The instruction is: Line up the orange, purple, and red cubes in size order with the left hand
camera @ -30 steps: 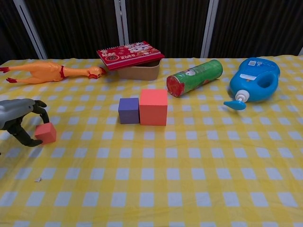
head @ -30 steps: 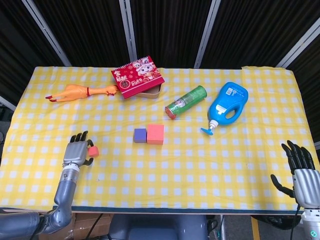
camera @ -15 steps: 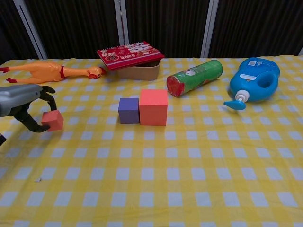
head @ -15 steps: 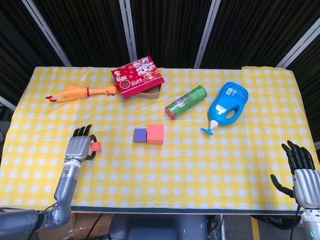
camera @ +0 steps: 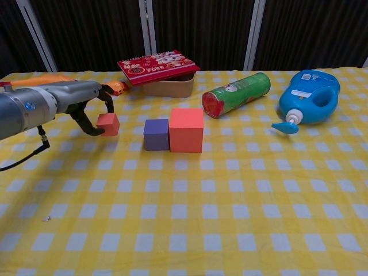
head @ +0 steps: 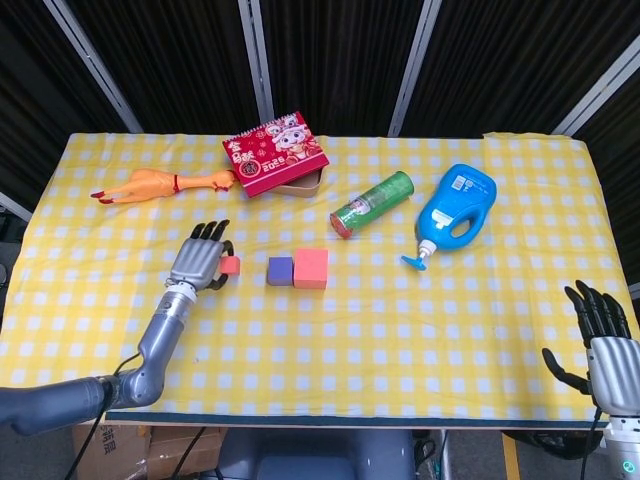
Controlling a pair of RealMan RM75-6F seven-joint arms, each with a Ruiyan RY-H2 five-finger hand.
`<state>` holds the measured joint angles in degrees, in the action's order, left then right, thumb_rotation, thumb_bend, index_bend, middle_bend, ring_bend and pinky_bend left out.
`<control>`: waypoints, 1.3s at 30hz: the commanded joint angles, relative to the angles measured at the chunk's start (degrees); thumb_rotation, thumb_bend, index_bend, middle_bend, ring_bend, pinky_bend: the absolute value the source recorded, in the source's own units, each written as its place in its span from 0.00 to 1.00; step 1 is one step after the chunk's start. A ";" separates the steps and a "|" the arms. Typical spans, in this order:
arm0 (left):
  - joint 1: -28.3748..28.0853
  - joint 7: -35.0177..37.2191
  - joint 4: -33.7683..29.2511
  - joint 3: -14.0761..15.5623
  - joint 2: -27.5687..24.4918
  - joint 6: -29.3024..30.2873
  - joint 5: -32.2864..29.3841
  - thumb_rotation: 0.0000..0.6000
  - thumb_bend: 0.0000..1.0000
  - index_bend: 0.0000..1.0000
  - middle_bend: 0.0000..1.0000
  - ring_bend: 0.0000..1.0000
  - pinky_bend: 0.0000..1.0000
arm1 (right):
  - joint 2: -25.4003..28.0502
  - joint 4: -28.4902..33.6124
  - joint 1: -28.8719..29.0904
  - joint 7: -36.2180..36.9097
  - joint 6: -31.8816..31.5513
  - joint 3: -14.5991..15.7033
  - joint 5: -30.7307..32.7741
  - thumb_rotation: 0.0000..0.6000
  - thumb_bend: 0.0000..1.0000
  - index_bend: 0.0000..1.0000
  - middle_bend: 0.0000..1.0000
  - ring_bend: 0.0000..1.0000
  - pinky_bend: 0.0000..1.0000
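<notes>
My left hand [head: 201, 262] [camera: 92, 109] pinches the small red cube [head: 231, 266] [camera: 108, 124] between thumb and fingers, left of the other two cubes and apart from them. The purple cube [head: 280, 270] [camera: 156, 134] sits mid-table, touching the larger orange cube [head: 311, 268] [camera: 186, 130] on its right. In the chest view the red cube appears just above the cloth. At the lower right corner of the head view my right hand [head: 603, 341] rests off the table edge with fingers spread and nothing in it.
A rubber chicken [head: 160, 184] lies at the far left, beside a red-lidded box [head: 278, 155]. A green can [head: 373, 204] lies on its side, and a blue detergent bottle [head: 456, 211] is to its right. The yellow checked cloth [head: 330, 350] covers the table.
My left hand has carried the red cube from the near left edge forward and rightward, close to the purple cube. The right hand has not moved.
</notes>
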<state>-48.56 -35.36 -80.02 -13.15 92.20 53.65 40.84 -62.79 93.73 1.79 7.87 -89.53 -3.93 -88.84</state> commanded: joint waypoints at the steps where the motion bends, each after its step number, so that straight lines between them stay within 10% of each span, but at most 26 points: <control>1: -1.35 0.15 1.98 -0.06 1.71 -1.39 -0.72 1.00 0.40 0.41 0.00 0.00 0.01 | 0.06 0.01 0.01 0.14 0.07 0.02 0.04 1.00 0.37 0.00 0.00 0.00 0.04; 39: -5.81 0.84 8.94 0.15 8.29 -2.82 -3.45 1.00 0.40 0.41 0.00 0.00 0.01 | 0.29 0.33 0.05 0.49 0.42 -0.06 0.50 1.00 0.37 0.00 0.00 0.00 0.04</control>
<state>-54.31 -34.53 -71.17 -12.97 100.40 50.76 37.41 -62.50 94.06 1.84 8.36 -89.11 -3.99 -88.35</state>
